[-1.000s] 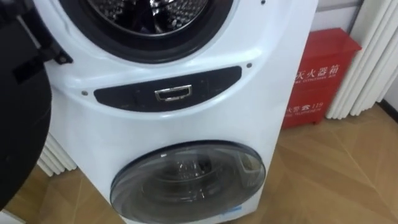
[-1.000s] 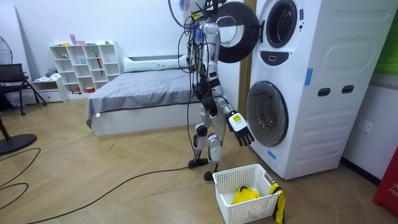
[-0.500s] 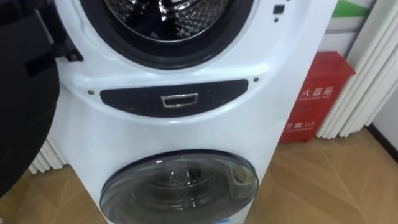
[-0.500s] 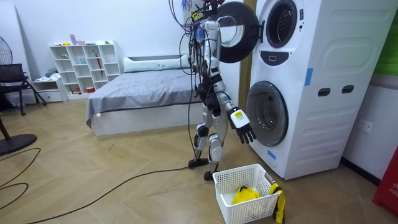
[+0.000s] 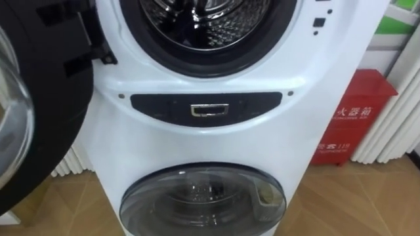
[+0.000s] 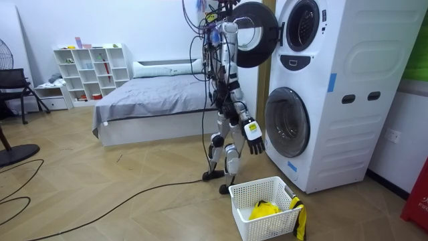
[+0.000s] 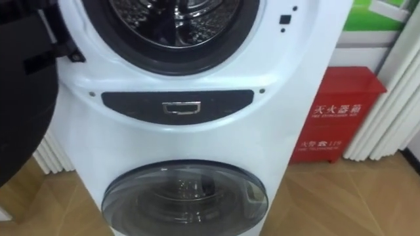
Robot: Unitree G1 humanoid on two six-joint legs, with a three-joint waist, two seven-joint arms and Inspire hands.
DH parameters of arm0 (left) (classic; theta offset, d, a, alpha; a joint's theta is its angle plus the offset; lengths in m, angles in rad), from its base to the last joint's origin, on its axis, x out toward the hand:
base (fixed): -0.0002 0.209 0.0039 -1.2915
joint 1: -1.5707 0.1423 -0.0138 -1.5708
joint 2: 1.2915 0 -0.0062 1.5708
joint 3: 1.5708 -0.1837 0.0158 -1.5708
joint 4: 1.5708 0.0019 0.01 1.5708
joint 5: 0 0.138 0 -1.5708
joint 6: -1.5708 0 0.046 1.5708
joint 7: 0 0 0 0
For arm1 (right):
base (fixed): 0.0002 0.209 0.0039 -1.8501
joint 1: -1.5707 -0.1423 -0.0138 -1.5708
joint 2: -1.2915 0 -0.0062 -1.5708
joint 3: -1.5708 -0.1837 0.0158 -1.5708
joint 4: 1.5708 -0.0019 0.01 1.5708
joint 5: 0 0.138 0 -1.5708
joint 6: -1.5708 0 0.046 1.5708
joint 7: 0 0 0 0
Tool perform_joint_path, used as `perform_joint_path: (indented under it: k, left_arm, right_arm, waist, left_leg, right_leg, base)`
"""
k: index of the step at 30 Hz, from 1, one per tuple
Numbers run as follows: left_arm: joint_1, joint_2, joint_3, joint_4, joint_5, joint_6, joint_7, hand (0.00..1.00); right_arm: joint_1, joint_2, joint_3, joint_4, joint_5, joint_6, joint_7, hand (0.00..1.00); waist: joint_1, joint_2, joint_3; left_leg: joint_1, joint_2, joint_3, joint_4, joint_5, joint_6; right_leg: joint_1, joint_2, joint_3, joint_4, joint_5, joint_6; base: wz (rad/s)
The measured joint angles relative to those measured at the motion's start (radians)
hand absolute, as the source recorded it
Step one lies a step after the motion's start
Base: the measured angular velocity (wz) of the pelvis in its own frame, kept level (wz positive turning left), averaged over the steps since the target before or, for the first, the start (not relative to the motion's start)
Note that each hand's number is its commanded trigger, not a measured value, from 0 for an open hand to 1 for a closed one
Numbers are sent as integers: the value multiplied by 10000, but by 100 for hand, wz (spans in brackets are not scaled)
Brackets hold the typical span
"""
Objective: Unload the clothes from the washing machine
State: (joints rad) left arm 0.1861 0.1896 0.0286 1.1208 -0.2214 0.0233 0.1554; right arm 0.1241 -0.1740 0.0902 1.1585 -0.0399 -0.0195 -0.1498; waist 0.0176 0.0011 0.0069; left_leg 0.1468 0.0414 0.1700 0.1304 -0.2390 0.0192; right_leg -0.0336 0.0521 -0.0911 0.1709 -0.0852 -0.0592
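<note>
Room view shows my robot standing square to the tall white stacked washing machine [image 6: 334,94], whose dark round door [image 5: 39,98] is swung out to its left. That leaves the upper steel drum [image 5: 213,26] open at about head height. What I see of the drum is bare perforated metal, so I cannot tell whether clothes lie deeper in. The white slatted plastic basket [image 6: 271,229] sits at the robot's feet. The right hand [image 6: 253,132] hangs by the thigh, fingers slack and empty, well below the opening, so I judge the reach goes up, then forward along the drum's horizontal axis. A yellow cloth [image 6: 264,209] lies in the basket. Since a second ago the hand has drawn back toward the leg, and the head camera has shifted.
</note>
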Motion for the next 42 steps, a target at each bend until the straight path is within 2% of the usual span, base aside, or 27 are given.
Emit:
perform_joint_path:
  k: [4,9,15,21,25,26,28,30,31,32,33,34,35,36,37,38,39,40,42]
  left_arm:
    - [39,-48,92,123,19,0,230,0]
    - [86,-60,151,180,661,15,417,0]
    - [21,-77,178,177,1263,9,594,0]
    - [11,-158,302,-48,1346,-20,596,0]
    - [-46,-157,302,-39,1359,-32,596,0]
    - [-36,-154,315,-39,1356,-44,593,0]
    - [14,-179,393,-47,1368,-47,550,0]
    - [-23,-217,562,-62,1380,-49,466,0]
    - [-30,-216,560,-91,1365,-51,453,0]
    - [-41,-220,557,-161,1336,-56,354,0]
    - [-47,-243,531,-320,1336,-53,239,0]
    - [-110,-318,468,-444,1347,-57,108,0]
    - [-189,-376,457,-428,1346,-64,29,0]
    - [-277,-522,457,-399,1301,-65,-143,0]
    - [-314,-583,446,-413,1241,-66,-211,0]
    - [-442,-624,362,-409,1108,-66,-354,0]
    - [-775,-615,230,-431,1057,-66,-427,0]
    - [-944,-616,202,-434,1060,-71,-465,0]
    - [-1578,-603,-25,-392,1072,-119,-653,0]
  right_arm:
    - [-200,76,56,9,98,0,240,0]
    - [-487,102,140,6,406,-9,442,0]
    - [-441,103,230,14,705,-35,434,0]
    - [-207,101,84,-32,761,-149,479,0]
    - [-241,99,21,-30,694,-152,883,0]
    - [-247,98,22,-19,696,-150,1003,0]
    - [-257,99,50,-23,687,-138,1117,0]
    - [-274,99,38,12,696,-130,1222,0]
    - [-287,100,27,45,718,-129,1223,0]
    - [-279,88,23,51,737,-127,1224,0]
    - [-259,84,-18,53,765,-129,1234,0]
    - [-260,61,-62,49,838,-136,1243,0]
    - [-272,35,-69,48,883,-144,1241,0]
    - [-285,-59,-65,28,915,-146,1223,0]
    - [-302,-115,-57,14,907,-146,1201,0]
    - [-344,-185,-67,13,941,-153,1189,0]
    - [-340,-186,-181,20,1118,-152,1193,0]
    - [-346,-183,-279,26,1152,-145,1197,0]
    - [-471,-159,-484,80,1159,-148,1183,0]
  waist:
    - [200,2,4]
    - [463,23,10]
    - [434,49,10]
    - [397,73,16]
    - [363,62,11]
    - [409,1,-19]
    - [434,-56,-42]
    - [416,-58,-37]
    - [396,-55,-39]
    - [353,-8,-42]
    - [167,70,-21]
    - [64,121,5]
    - [62,201,66]
    - [56,348,40]
    - [-28,446,-22]
    - [-300,578,-26]
    - [-515,628,-12]
    - [-550,639,-15]
    - [-745,778,3]
  left_leg:
    - [17,-8,-224,26,-11,-15]
    - [15,-13,-444,31,-22,-34]
    - [61,-6,-664,55,-23,-40]
    - [220,7,-628,55,-23,-42]
    - [177,131,-461,183,-73,-128]
    - [50,141,-319,518,-123,-209]
    - [-230,199,-304,1317,-238,-399]
    - [-883,372,-371,2952,-377,-617]
    - [-1073,389,-409,3376,-383,-623]
    - [-1385,535,-717,4099,-382,-623]
    - [-1624,585,-1012,4641,-390,-635]
    - [-1724,723,-1037,5062,-438,-682]
    - [-1733,774,-1039,5337,-486,-720]
    - [-1680,929,-1082,5901,-522,-772]
    - [-1621,956,-1174,6075,-552,-823]
    - [-1397,993,-1302,6135,-639,-970]
    - [-1034,1026,-1359,5736,-715,-1097]
    - [-809,1023,-1354,5424,-718,-1103]
    - [40,1027,-1534,3838,-861,-1291]
  right_leg:
    - [149,-11,-184,-27,-10,-13]
    - [236,-6,-285,-60,-108,-15]
    - [453,-30,-515,-224,-165,-11]
    - [659,-7,-479,-320,-222,-1]
    - [431,43,-455,-120,-317,-68]
    - [327,56,-426,29,-384,-115]
    - [327,92,-258,46,-408,-192]
    - [284,161,-80,200,-461,-368]
    - [294,169,-25,199,-454,-419]
    - [316,287,42,197,-445,-537]
    - [329,385,49,207,-460,-653]
    - [322,498,53,313,-491,-769]
    - [302,547,35,402,-523,-821]
    - [158,650,-86,573,-557,-902]
    - [79,701,-189,604,-543,-944]
    - [-127,754,-395,720,-547,-975]
    - [-376,735,-616,890,-534,-996]
    - [-483,729,-671,990,-533,-999]
    - [-1123,717,-1149,1228,-427,-1031]
  base:
    - [16]
    - [13]
    - [11]
    - [1]
    - [-8]
    - [-26]
    - [-34]
    - [-35]
    - [-30]
    - [-20]
    - [-18]
    - [-14]
    - [-33]
    - [-30]
    - [-8]
    - [37]
    - [47]
    - [46]
    - [47]
